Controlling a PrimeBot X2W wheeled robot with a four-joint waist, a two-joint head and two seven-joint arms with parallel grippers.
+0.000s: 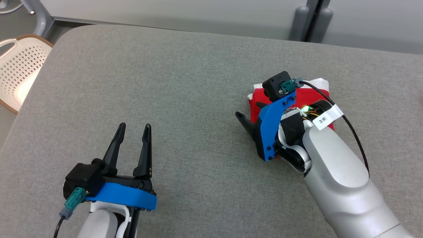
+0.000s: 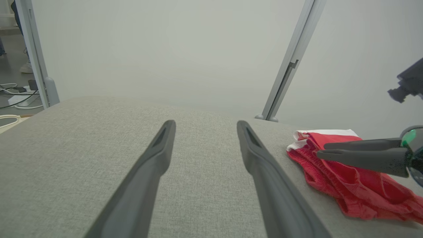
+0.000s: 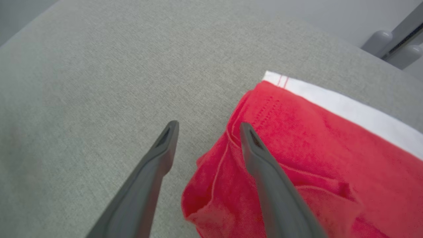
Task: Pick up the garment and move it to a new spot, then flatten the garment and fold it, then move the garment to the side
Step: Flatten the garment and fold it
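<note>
Garment (image 3: pixel 297 132), red with a white band, lay folded on the right of the grey cloth-covered table (image 1: pixel 185 76), with pale wall panels (image 1: pixel 198 13) behind. Right tool (image 3: pixel 209 127) hung over its left edge, fingers spread and empty. Left tool (image 1: pixel 134 127) stood open, holding nothing, well apart.

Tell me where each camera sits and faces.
Head view: on the head, looking down at the table; left gripper and right gripper show.
Left wrist view: on that wrist, along its open fingers, across the table toward the wall.
Right wrist view: on that wrist, along its open fingers, down at the red garment.
Shared: all three show the red garment.
</note>
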